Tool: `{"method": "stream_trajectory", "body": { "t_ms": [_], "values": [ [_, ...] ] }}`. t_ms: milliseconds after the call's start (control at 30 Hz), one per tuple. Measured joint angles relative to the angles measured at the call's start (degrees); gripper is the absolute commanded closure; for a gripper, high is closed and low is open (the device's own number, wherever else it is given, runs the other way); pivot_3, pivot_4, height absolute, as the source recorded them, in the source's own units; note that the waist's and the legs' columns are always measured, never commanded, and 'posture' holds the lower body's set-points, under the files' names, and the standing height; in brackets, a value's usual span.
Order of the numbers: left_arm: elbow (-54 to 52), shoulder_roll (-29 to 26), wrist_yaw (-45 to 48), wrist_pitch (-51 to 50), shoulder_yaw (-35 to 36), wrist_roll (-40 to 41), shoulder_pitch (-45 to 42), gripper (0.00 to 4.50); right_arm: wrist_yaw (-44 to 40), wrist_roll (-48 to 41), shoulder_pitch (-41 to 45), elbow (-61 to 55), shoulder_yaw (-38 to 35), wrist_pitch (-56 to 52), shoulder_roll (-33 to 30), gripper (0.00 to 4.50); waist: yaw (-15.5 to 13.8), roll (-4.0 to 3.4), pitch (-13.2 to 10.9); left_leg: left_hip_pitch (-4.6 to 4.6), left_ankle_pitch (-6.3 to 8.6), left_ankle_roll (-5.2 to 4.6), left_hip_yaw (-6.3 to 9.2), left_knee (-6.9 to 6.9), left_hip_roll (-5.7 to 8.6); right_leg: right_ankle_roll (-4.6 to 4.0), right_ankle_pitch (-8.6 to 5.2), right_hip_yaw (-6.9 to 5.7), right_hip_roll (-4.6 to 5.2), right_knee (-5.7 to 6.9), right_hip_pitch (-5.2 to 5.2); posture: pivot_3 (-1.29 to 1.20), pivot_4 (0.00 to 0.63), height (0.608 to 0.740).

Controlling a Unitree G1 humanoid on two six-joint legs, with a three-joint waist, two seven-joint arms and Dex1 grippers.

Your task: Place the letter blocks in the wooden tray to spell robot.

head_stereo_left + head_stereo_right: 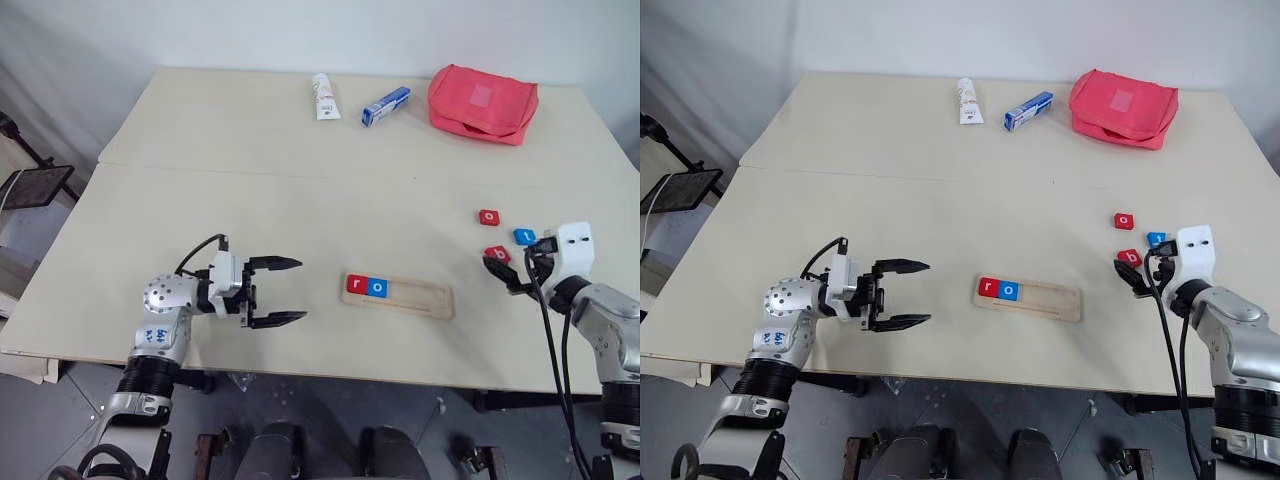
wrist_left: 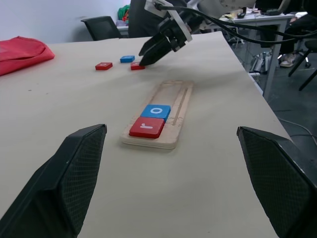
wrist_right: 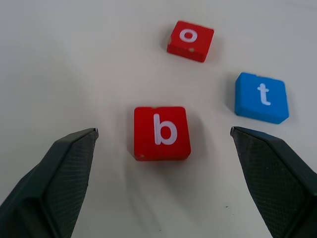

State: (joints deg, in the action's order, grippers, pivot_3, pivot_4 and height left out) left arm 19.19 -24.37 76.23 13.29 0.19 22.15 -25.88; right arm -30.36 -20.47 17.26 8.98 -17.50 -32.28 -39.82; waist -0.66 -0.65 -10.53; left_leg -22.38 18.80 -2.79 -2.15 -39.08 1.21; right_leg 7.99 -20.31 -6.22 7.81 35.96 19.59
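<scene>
The wooden tray lies near the table's front edge. A red "r" block and a blue "o" block sit side by side at its left end. Three loose letter blocks lie to the right: red "o", blue "t" and red "b". My right gripper is open and low over the table, its fingers either side of the red "b" without touching it. My left gripper is open and holds nothing; it points sideways at the tray from the left.
At the back of the table lie a white tube, a blue-and-white box and a red pouch. The table's front edge runs just below the tray. A seam crosses the tabletop.
</scene>
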Motion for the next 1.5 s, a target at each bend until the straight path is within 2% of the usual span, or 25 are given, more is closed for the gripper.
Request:
{"method": "stream_trajectory", "body": {
  "t_ms": [333, 433, 667, 700, 833, 967, 1100, 1300, 1500],
  "values": [
    [-0.61, -0.22, 0.13, -0.71, -0.01, 0.34, 0.25, 0.02, -1.46, 0.84, 0.88, 3.15, 1.19, 1.97, 0.20, 0.00, 0.05, 0.00, 0.00, 0.00, 0.00, 0.00, 0.00, 0.00, -0.01, 0.00, 0.00, -0.01, -0.01, -0.01, 0.00, 0.00, 0.150, 0.740],
    [-0.61, -0.22, 0.16, -0.71, -0.02, 0.35, 0.24, 0.00, -1.37, 0.78, 1.58, 4.14, 1.16, 2.44, 1.18, 0.60, 0.42, 0.00, 0.00, 0.01, 0.00, 0.00, 0.01, 0.00, -0.02, 0.00, 0.00, -0.02, -0.01, -0.01, -0.02, 0.00, 0.150, 0.740],
    [-0.61, -0.20, 0.20, -0.76, -0.10, 0.41, 0.24, 0.00, -0.75, 0.72, 1.77, 4.58, 0.87, 3.80, 2.53, 2.93, 0.62, 0.00, 0.00, 0.02, 0.00, 0.01, 0.03, -0.01, -0.02, 0.00, 0.00, -0.02, 0.00, 0.00, -0.04, 0.00, 0.150, 0.740],
    [-0.62, -0.19, 0.25, -0.78, -0.10, 0.45, 0.24, 0.00, -0.44, 0.71, 1.76, 4.51, 0.81, 3.78, 2.59, 3.05, 0.61, 0.00, 0.00, 0.01, 0.00, 0.00, 0.03, -0.01, -0.01, 0.00, 0.00, -0.02, 0.00, 0.00, -0.04, 0.00, 0.150, 0.740],
    [-0.55, -0.13, 1.19, -0.85, -0.13, 0.92, 0.21, 0.00, 2.51, 0.67, 0.09, 1.43, -1.00, 2.90, 4.13, 3.05, 0.53, 0.00, 0.00, 0.00, 0.00, 0.01, 0.05, 0.00, -0.01, 0.00, 0.00, -0.01, 0.00, 0.00, -0.02, 0.00, 0.150, 0.740],
    [0.17, -0.17, 2.94, -0.83, -0.13, 1.33, -0.32, 0.00, 7.80, -1.20, -4.97, -10.11, -3.77, -1.65, 7.45, 3.05, 0.61, 0.00, 0.00, -0.01, 0.00, 0.01, 0.05, 0.03, -0.02, 0.00, 0.00, 0.00, -0.01, 0.00, 0.01, 0.00, 0.150, 0.740],
    [3.42, -0.37, 4.81, -0.56, 0.04, 1.61, -1.63, 0.00, 14.66, -2.73, -11.22, -24.92, -5.45, -5.75, 13.63, 3.05, 0.61, 0.00, 0.00, 0.00, 0.00, 0.03, 0.06, 0.03, -0.03, 0.00, 0.00, 0.01, -0.03, 0.01, 0.01, 0.00, 0.150, 0.740],
    [7.30, -0.59, 7.91, -0.05, 0.53, 1.67, -3.74, 0.00, 22.30, -2.70, -21.63, -39.46, -4.65, -9.38, 21.36, 3.05, 0.42, -0.01, 0.00, 0.00, 0.00, 0.03, 0.10, 0.05, 0.02, 0.00, 0.00, 0.07, -0.04, 0.03, 0.02, 0.00, 0.150, 0.740],
    [9.82, -0.53, 9.66, 0.53, 0.57, 1.67, -5.42, 0.00, 25.87, -2.35, -24.74, -44.86, -3.55, -10.82, 23.68, 3.05, 0.81, -0.01, 0.01, 0.07, -0.01, 0.05, 0.00, 0.05, -0.03, 0.00, 0.00, 0.14, -0.09, 0.02, 0.02, 0.00, 0.150, 0.740]
  ]
}}
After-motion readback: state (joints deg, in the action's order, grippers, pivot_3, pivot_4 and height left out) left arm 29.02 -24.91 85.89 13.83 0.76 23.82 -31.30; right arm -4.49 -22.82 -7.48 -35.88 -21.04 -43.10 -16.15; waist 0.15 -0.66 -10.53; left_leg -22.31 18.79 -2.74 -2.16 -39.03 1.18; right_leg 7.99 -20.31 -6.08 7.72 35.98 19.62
